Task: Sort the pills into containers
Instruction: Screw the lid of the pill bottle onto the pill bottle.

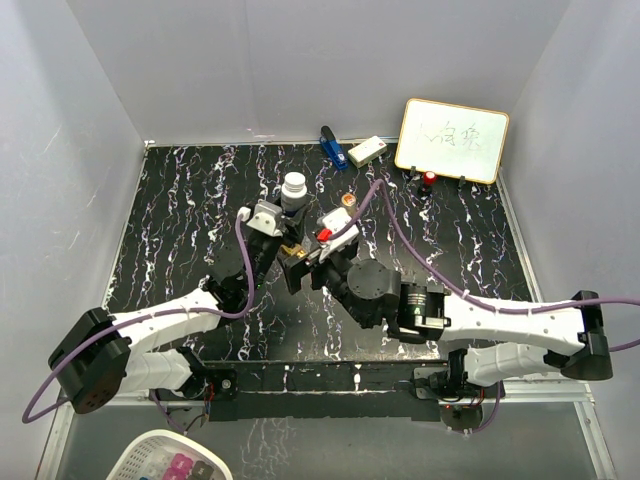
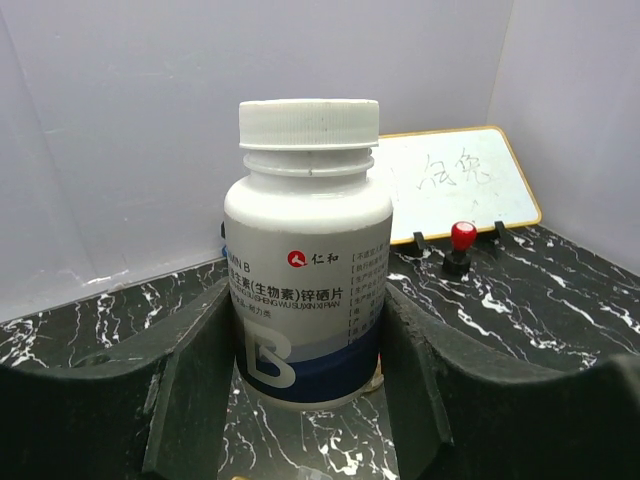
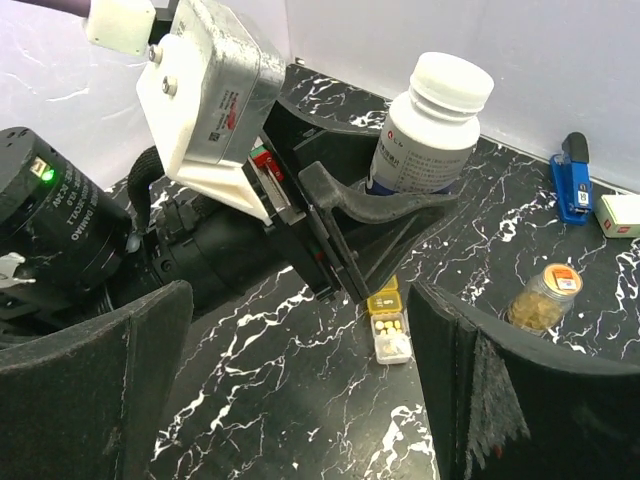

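left end effector point(image 2: 308, 350) clamps the upright white-capped bottle point(image 2: 308, 230); right end effector point(image 3: 300, 345) hangs wide open, empty, facing pill box point(image 3: 388, 325).

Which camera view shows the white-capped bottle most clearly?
The left wrist view: the white-capped bottle stands large and central, held upright by the left hand, its label readable. The top view shows mainly its cap from above; the right wrist view shows it partly behind that hand.

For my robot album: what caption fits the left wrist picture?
Left gripper clasping a white-capped vitamin B bottle above the marbled table, whiteboard behind.
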`<state>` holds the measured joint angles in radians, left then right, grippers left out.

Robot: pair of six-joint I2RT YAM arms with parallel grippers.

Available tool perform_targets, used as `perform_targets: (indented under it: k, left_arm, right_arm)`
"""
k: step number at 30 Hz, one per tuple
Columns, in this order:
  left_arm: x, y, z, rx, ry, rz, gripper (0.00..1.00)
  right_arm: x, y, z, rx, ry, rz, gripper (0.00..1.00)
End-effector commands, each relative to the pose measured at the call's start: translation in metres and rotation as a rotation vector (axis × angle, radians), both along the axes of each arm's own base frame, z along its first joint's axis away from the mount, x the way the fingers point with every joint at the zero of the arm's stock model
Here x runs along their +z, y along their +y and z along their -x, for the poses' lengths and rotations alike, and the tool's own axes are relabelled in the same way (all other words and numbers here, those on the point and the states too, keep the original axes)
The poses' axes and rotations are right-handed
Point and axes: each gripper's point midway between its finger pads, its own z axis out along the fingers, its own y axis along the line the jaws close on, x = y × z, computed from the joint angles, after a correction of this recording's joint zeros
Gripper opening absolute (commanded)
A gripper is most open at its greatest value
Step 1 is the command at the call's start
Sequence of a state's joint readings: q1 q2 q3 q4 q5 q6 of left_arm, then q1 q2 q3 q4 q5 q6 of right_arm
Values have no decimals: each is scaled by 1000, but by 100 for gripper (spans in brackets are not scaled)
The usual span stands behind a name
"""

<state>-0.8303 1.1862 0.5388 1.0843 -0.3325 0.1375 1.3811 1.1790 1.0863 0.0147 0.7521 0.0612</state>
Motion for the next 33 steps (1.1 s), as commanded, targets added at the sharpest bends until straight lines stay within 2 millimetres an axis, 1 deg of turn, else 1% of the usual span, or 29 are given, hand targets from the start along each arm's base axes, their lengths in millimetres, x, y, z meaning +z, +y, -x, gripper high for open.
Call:
perform_targets:
  k: [1, 5, 9, 13, 15, 20, 26, 29, 31, 33]
  left_arm:
    - [28, 5, 8, -10, -69, 83, 0]
    - [27, 5, 18, -54, -79, 83, 0]
    - [27, -5, 43, -196, -97, 67, 0]
    - [30, -14, 73, -351, -123, 58, 0]
    - [34, -18, 90, -433, -145, 62, 0]
    - [43, -39, 134, -698, -182, 49, 0]
    - [53, -60, 174, -977, -189, 51, 0]
    - [60, -64, 186, -1063, -200, 62, 0]
    - [61, -66, 191, -1106, -191, 60, 0]
    - [67, -66, 200, -1152, -216, 63, 0]
  right_arm:
    - [34, -11, 8, 39, -25, -111, 87]
    - [52, -34, 4, -16, -48, -133, 85]
    - [68, -62, 5, -49, -65, -154, 82]
    - [87, -77, 19, 36, -73, -214, 78]
    - [96, -83, 31, 112, -86, -254, 77]
    - [105, -83, 56, 275, -129, -289, 75]
    - [111, -76, 84, 451, -184, -298, 69]
    - [106, -71, 97, 535, -212, -270, 69]
    - [102, -69, 104, 579, -232, -246, 69]
    - [98, -69, 107, 597, -242, -230, 69]
